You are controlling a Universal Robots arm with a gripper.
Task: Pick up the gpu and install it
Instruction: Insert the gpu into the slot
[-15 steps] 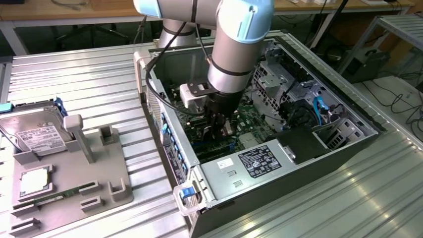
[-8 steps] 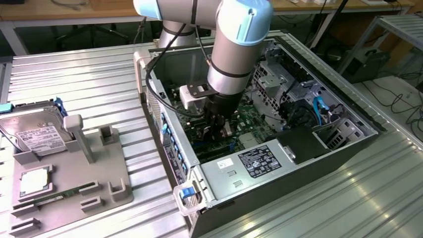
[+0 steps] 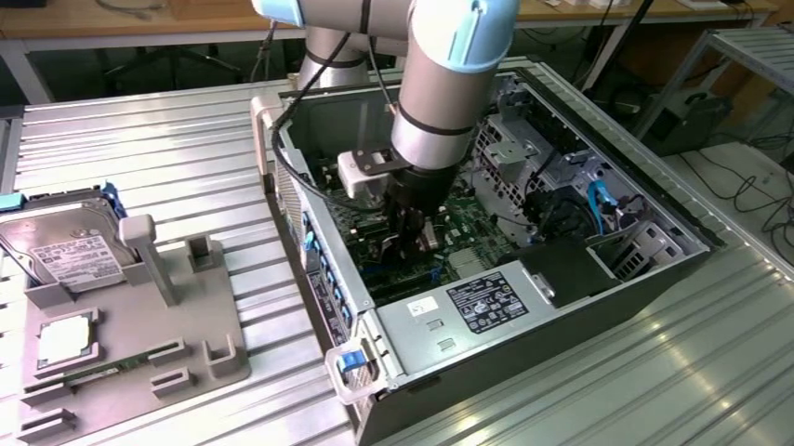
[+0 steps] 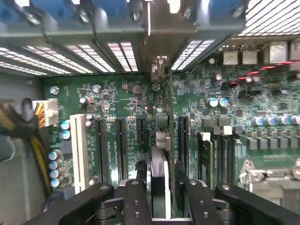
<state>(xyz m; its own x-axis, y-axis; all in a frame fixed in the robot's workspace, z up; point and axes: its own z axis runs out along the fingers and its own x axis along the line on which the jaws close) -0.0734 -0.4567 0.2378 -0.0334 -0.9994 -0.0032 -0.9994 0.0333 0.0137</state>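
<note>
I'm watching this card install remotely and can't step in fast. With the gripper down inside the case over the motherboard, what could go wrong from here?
1. The gpu stands edge-on between the gripper fingers, among several parallel dark slots; slightly off line, it could press on the motherboard instead of seating.
2. The arm reaches deep into the computer case; cables and the drive cage sit close, so sideways drift might snag them.

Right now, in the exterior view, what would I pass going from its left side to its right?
Hard drive → grey parts holder → open computer case, with the robot arm reaching down into it and its gripper over the motherboard → grey metal rack.
</note>
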